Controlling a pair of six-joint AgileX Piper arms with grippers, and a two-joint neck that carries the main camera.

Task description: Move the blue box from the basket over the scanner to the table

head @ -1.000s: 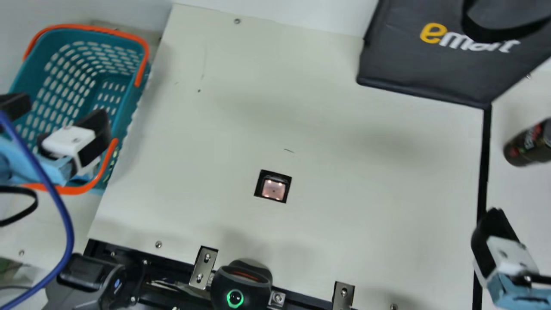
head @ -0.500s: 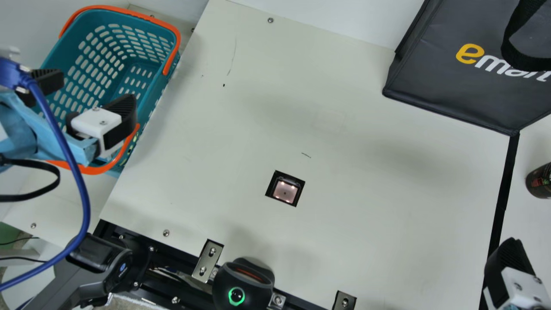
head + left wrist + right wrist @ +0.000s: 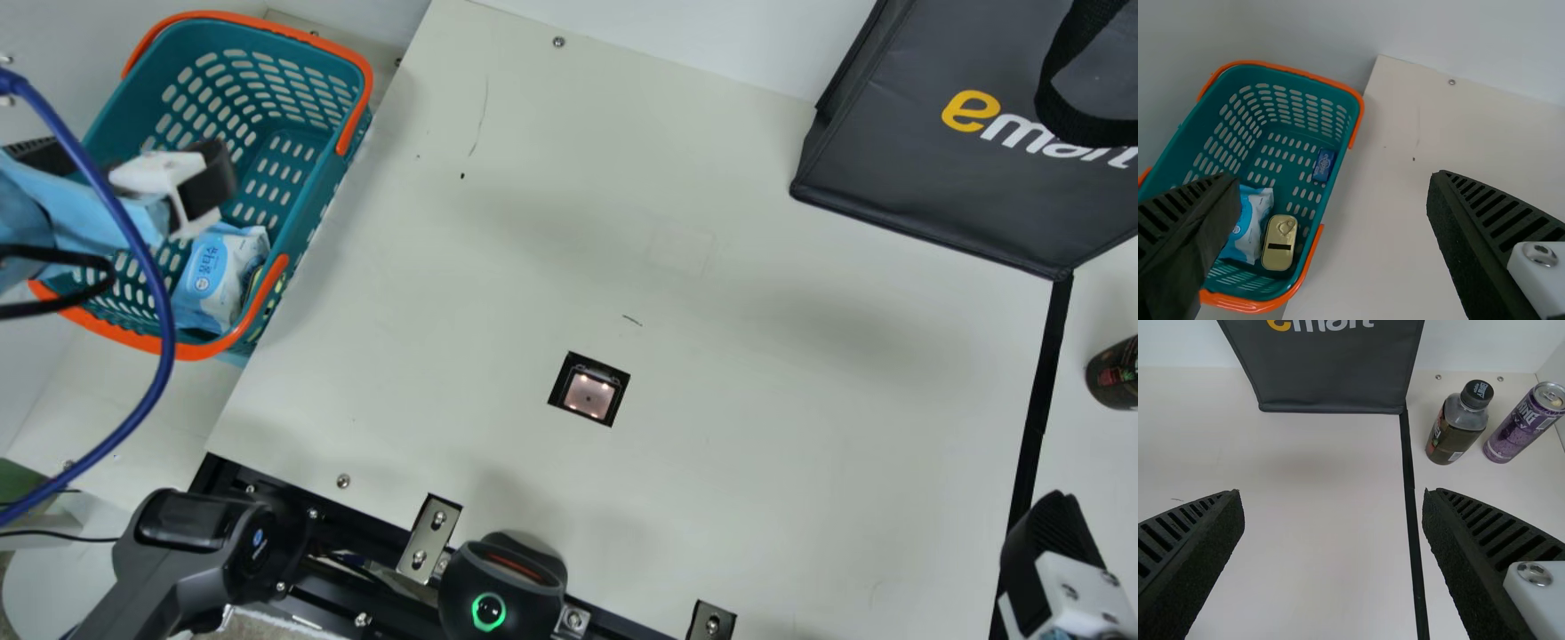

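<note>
Overhead, in the main view, the basket stood at the left, and the left pincer hung over its left part, set wide. A blue-and-white soft pack lay inside the basket, by the end nearer the robot. The scanner sat in the worktop, well apart from the basket and to its right. Across the worktop from the basket were a dark bag, a bottle and the right pincer.

In the left wrist view, the blue box was inside the basket, near its long wall on the worktop side. A gold tin lay in the basket too, just beside the soft pack. The fingers stood wide apart.

In the right wrist view, the right pincer was also wide, and a purple can stood beside the bottle, well away from the basket.
</note>
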